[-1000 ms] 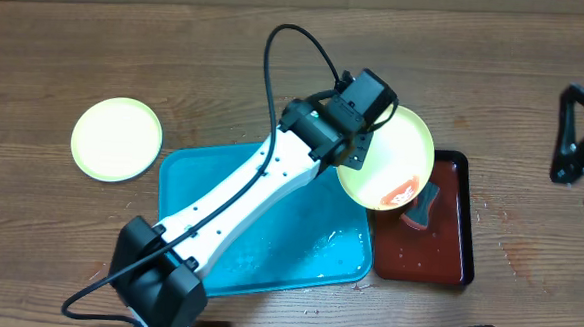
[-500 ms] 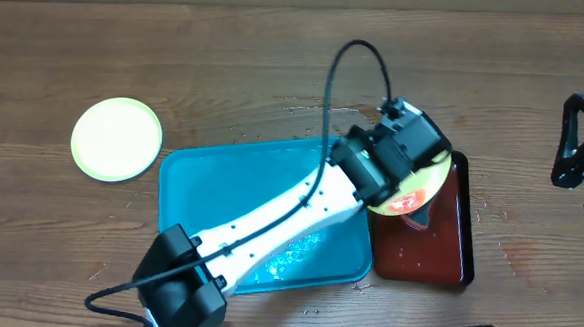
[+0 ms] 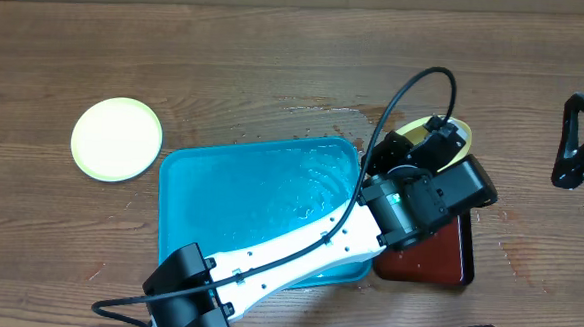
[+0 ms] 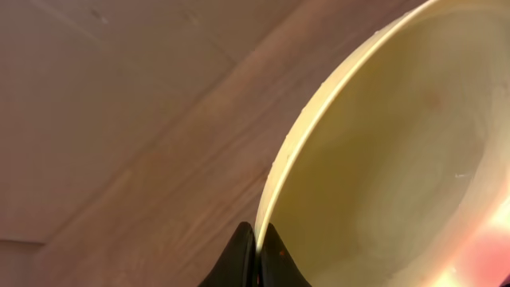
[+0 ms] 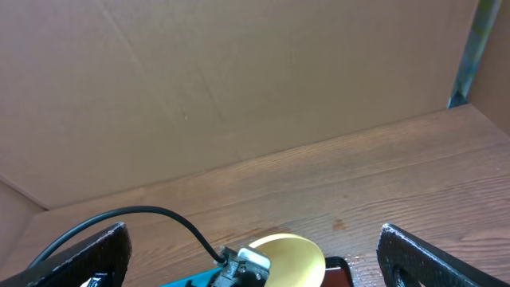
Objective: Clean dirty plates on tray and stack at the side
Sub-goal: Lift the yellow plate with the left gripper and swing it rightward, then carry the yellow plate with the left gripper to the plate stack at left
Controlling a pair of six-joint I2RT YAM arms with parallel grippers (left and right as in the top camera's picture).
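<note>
Left tool [image 4: 256, 249] was closed on the rim of a pale yellow-green plate [image 4: 382, 159], both fingers pinching the thin edge. In the overhead view that plate [image 3: 460, 139] was tipped up steeply, held over the far end of the dark red-brown tray [image 3: 437, 259], just beside the blue tray [image 3: 250, 196]. Most of it was hidden by the arm. Right tool [image 3: 582, 139] was wide open, holding nothing, parked at the right edge of the worktop [image 3: 227, 70] well apart from everything.

A second plate [image 3: 117, 138] lay flat on the worktop left of the blue tray, looking clean. No third plate visible.

Handling judgement:
- The plate looked like thin, stiff plastic, so light and not fragile.
- The rim showed small droplets in the left wrist view, and the blue tray surface shimmered as if wet, so probably slippery.
- A pinkish blur showed low on the plate's inner face, possibly leftover smear. Too blurred to be sure.
- Only the rim offered a place to take hold, with one finger on each face. The faces are too broad and smooth.
- A single-point pinch on a wet edge could let the plate pivot or slide out, especially when tilted like this.
- A deeper bite past the raised lip would likely hold better.
- The flat plate on the worktop would be harder to take, as its edge sits low against the wood.
</note>
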